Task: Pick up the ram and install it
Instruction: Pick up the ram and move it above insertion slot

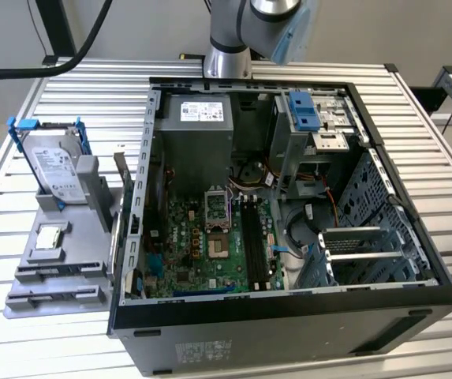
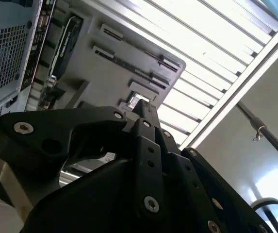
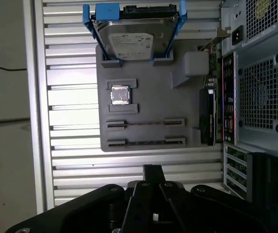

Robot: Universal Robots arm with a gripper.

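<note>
the end effector (image 3: 152, 170) hangs above the bench (image 3: 66, 165) beside the open case (image 1: 289, 332), and in both wrist views its jaws look drawn together with nothing between them. just beyond it the ram (image 3: 146, 123) stands on edge, untouched, in the grey tray (image 3: 153, 97) at the exterior view's lower left. farther along the tray sit a cpu (image 3: 120, 94) and a hard drive (image 3: 131, 41). this looks like the approach to pick-up. a grasp would call for opening the jaws and squaring them over that thin top edge.
</note>
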